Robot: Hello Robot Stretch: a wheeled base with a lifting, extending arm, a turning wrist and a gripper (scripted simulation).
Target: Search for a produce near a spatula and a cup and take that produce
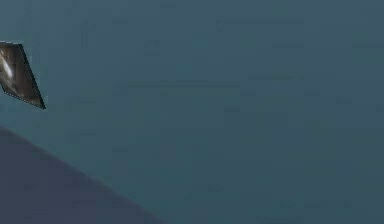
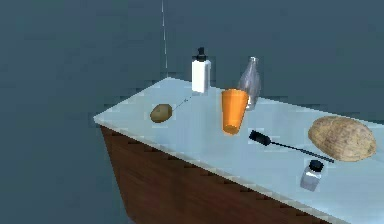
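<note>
1. Cannot tell how the jaws stand.
2. Potato (image 2: pixel 161 113), brown and oval, lying toward the left corner of the tabletop (image 2: pixel 190 140), apart from everything else there.
3. Orange cup (image 2: pixel 235 110) upright near the tabletop's middle, right of the potato and well apart from it.
4. Black spatula (image 2: pixel 278 142) lying flat right of the cup, head near the cup's base, thin handle running toward the right end.
5. White bottle (image 2: pixel 201 72) with a dark cap, upright by the far edge, behind the gap between potato and cup.
6. Clear glass bottle (image 2: pixel 251 82) upright by the far edge, just behind the cup and partly hidden by it.
7. Round tan bread loaf (image 2: pixel 342 138) at the right end, near the spatula handle's tip.
8. Small pale shaker (image 2: pixel 313 176) with a dark lid, upright close to the near edge, in front of the loaf.
9. Dark brown wood front below the near edge; dark teal wall (image 2: pixel 60 50) behind.
10. Forward view: the same teal wall, a framed picture (image 1: pixel 20 75) at the left edge, darker floor (image 1: pixel 50 190) in the lower left corner.
</note>
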